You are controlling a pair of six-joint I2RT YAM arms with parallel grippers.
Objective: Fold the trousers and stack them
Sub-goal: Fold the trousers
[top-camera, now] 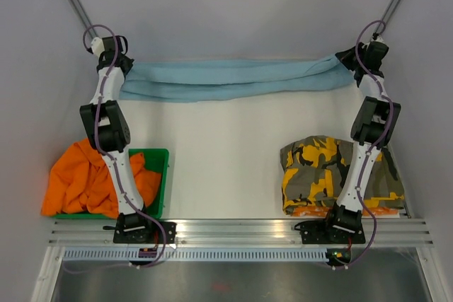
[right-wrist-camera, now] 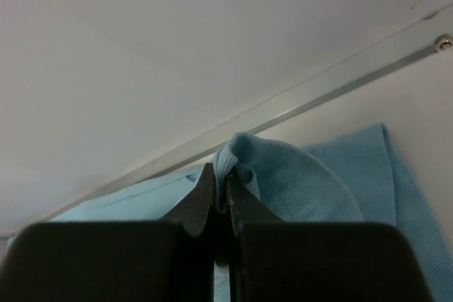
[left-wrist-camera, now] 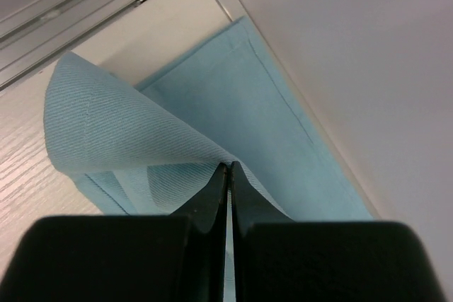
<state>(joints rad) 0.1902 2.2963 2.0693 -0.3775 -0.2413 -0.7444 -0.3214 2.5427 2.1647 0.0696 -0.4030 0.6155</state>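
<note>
Light-blue trousers (top-camera: 219, 79) held at both ends.
My left gripper (left-wrist-camera: 228, 169) and right gripper (right-wrist-camera: 218, 178) each pinch one end of the cloth, which lies stretched along the far edge of the worktop (top-camera: 219, 153).

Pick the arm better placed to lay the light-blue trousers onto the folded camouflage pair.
Right, probably. Both arms hold an end of the light-blue trousers, but the folded camouflage trousers lie at the base of the right arm, while the left arm stands over the green bin of orange trousers.
</note>
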